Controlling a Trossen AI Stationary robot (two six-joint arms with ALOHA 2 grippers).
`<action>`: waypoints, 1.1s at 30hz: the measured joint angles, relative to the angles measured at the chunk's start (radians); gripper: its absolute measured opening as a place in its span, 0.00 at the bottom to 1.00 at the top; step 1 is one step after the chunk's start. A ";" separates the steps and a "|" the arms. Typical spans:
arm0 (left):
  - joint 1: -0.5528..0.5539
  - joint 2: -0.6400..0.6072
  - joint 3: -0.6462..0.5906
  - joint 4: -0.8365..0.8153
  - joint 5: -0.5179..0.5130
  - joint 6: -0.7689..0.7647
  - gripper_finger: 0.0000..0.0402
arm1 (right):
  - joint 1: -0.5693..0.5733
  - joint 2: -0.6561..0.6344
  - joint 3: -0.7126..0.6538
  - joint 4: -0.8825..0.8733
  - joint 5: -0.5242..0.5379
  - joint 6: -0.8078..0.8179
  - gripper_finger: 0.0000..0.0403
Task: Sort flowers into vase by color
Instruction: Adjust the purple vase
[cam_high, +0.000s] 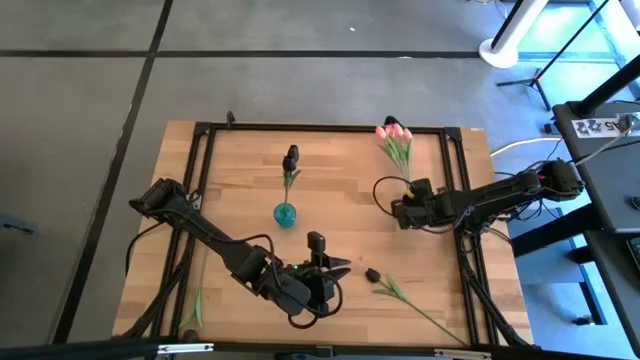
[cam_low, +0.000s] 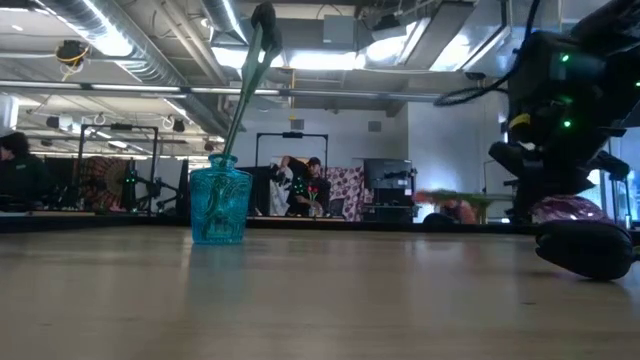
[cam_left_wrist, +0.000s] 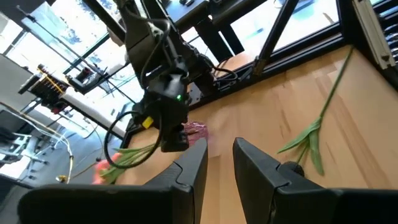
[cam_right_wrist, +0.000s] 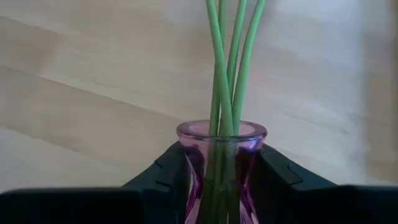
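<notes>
Right gripper (cam_right_wrist: 221, 177): we are seeing its two dark fingers (cam_right_wrist: 163, 171) pressing on both sides of the neck of a pink glass vase (cam_right_wrist: 221, 138), so it is gripping the vase. In the high view this gripper (cam_high: 402, 212) is sitting toward 2 o'clock on the table (cam_high: 240, 175).

Pink flowers (cam_high: 394, 135): we are seeing several green stems (cam_right_wrist: 231, 62) standing in the pink vase. Their pink heads are pointing toward 12 o'clock, near the far edge of the table.

Blue vase (cam_high: 285, 214): it is standing upright just beyond the middle of the table, toward 12 o'clock. A black-headed flower (cam_high: 290, 160) is sitting in it, leaning toward 12 o'clock.

Left gripper (cam_high: 322, 272): it is hanging near the front of the table, toward 6 o'clock. We are seeing a small gap between its fingers (cam_left_wrist: 189, 168) with nothing in it, so it is partly open and holding nothing.

Loose flower (cam_high: 400, 295): it is lying flat on the table toward 5 o'clock, just beside the left gripper, with its black head (cam_high: 371, 274) toward the middle.

Another green stem (cam_high: 197, 305): it is lying near the table's edge toward 8 o'clock. We cannot tell the color of its head.
</notes>
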 joint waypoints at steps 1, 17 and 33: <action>0.001 0.000 0.000 -0.003 0.000 0.000 0.18 | 0.017 0.000 0.000 0.018 0.024 0.000 0.31; 0.086 0.000 0.000 0.072 0.166 -0.036 0.18 | 0.338 0.000 -0.001 0.153 0.539 -0.019 0.31; 0.208 0.056 -0.189 0.583 0.401 -0.033 0.18 | 0.591 0.002 -0.131 0.352 0.830 0.007 0.30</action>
